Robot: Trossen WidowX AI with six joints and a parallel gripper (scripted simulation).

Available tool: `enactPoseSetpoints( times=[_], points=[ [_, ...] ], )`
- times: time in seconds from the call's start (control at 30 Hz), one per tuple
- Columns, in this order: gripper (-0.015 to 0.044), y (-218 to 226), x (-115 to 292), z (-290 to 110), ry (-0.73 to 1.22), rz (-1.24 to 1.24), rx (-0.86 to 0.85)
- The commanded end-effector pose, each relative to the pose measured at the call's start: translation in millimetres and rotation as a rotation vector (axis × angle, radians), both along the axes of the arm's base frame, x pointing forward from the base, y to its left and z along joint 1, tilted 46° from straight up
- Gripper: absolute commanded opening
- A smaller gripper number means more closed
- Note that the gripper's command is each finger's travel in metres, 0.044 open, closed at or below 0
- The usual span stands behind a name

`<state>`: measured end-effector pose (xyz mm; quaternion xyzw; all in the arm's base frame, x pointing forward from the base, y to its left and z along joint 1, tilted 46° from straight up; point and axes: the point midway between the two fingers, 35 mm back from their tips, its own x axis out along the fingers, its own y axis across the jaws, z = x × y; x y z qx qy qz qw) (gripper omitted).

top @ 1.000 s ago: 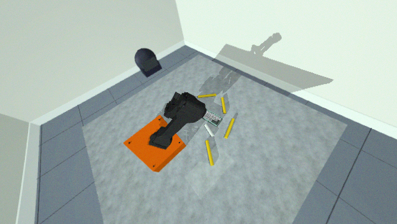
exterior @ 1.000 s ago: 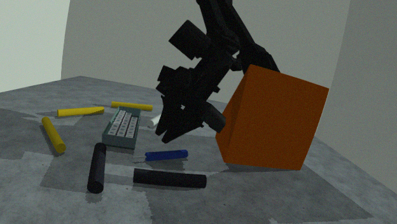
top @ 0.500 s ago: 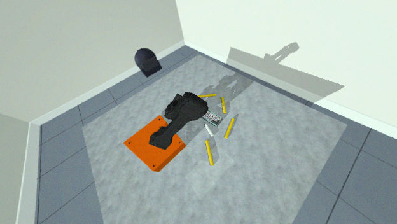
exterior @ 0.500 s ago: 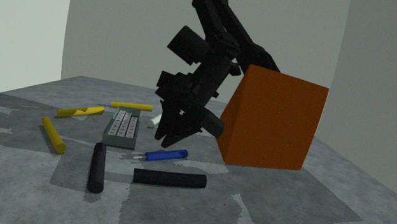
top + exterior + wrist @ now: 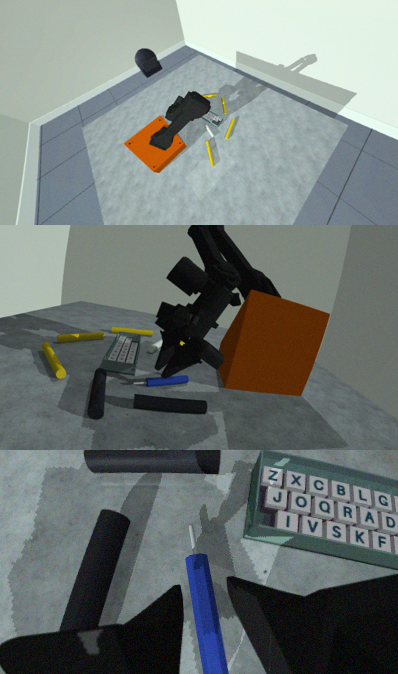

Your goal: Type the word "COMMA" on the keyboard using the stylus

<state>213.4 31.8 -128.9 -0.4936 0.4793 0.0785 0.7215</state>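
The blue stylus (image 5: 167, 380) (image 5: 202, 605) with a thin white tip lies flat on the grey desk. It shows in the exterior view and the wrist view; the arm hides it in the top view. My gripper (image 5: 162, 371) (image 5: 204, 587) is open and low over it, one black finger on each side of the blue shaft, not closed on it. The green keyboard (image 5: 118, 368) (image 5: 300, 543) (image 5: 213, 119) with light keys lies beyond the stylus tip, to the right in the wrist view.
Two black cylinders (image 5: 97, 392) (image 5: 169, 404) (image 5: 95, 570) (image 5: 150, 460) lie close to the stylus. Several yellow cylinders (image 5: 53, 360) (image 5: 210, 153) and a white one (image 5: 155, 346) (image 5: 209, 131) lie around the keyboard. The orange base block (image 5: 271, 343) (image 5: 143, 150) stands beside the gripper.
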Motion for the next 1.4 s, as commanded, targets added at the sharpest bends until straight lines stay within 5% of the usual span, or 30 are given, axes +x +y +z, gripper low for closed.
enactPoseSetpoints(
  times=[0.0, 0.83, 1.0, 1.37],
  points=[
    [0.0150, -2.9, -1.0, -3.2, 0.009, 0.004, -0.002],
    [0.0150, -14.5, 1.0, -14.1, 0.009, 0.004, -0.004],
    [0.0019, -14.0, 1.9, -12.7, 0.002, -0.001, -0.003],
    [0.0000, -12.9, 1.9, -12.0, 0.003, -0.001, -0.002]
  ],
)
